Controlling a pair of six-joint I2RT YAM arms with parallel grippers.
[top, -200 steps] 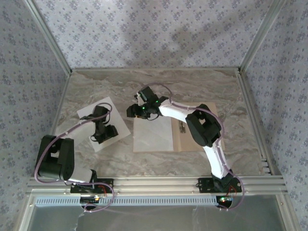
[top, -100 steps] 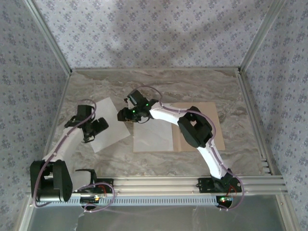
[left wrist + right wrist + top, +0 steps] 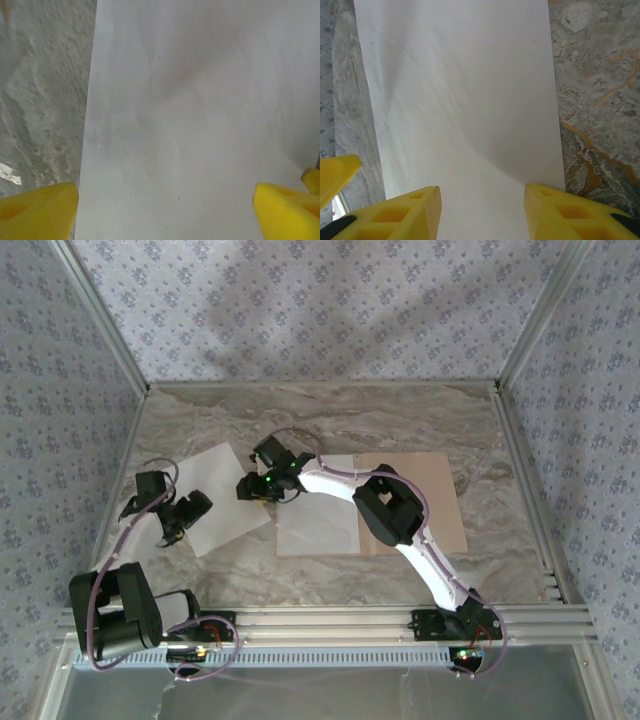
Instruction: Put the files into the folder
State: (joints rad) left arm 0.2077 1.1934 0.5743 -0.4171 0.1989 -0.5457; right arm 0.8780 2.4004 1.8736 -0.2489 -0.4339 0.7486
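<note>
1 white sheet [image 3: 232, 490] lies loose on the marble table [image 3: 400, 420], left of the folder [image 3: 420, 505] and askew to it. A 2nd sheet [image 3: 318, 520] rests on the folder's left leaf. The right gripper [image 3: 482, 192], jaws part open and clamping nothing, hovers at the loose sheet's folder-side end, the sheet's length running straight away from it. The left gripper [image 3: 165, 200], spread wide and empty, hangs over the side away from the folder. The right arm seems better placed to draw it folderward.

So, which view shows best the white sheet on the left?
Top external: the left sheet shows nearly whole, tilted. Left wrist shows that sheet close, one edge visible. Right wrist shows a sheet; it is the left one.
</note>
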